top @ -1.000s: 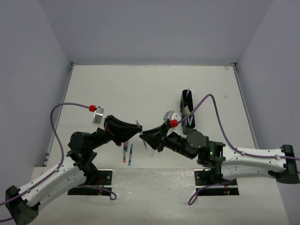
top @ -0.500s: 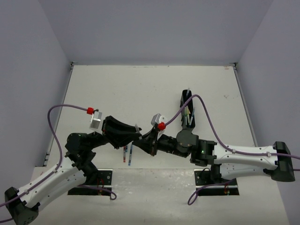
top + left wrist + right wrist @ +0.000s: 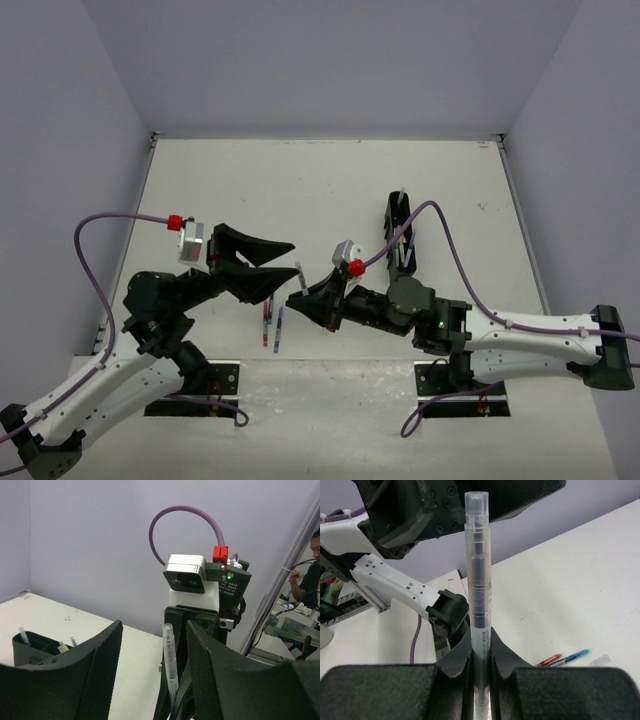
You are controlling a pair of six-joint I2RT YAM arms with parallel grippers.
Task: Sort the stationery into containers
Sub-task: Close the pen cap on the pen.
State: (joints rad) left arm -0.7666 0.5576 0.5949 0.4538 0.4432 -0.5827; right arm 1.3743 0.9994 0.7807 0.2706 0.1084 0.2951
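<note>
My right gripper (image 3: pixel 297 297) is shut on a clear pen with a dark core (image 3: pixel 300 273) and holds it upright above the table; the right wrist view shows the pen (image 3: pixel 479 595) pinched between the pads (image 3: pixel 479 642). My left gripper (image 3: pixel 290 263) is open, its jaws spread either side of that pen without touching it (image 3: pixel 170 665). The black organiser tray (image 3: pixel 402 243) lies right of centre with several pens in it; it also shows in the left wrist view (image 3: pixel 35 652). A red pen (image 3: pixel 266 326) and a blue pen (image 3: pixel 278 329) lie on the table below the grippers.
The red pen (image 3: pixel 551 659) and blue pen (image 3: pixel 576 655) also show in the right wrist view, with a small pale piece (image 3: pixel 600 659) beside them. Walls close off the table at the back and both sides.
</note>
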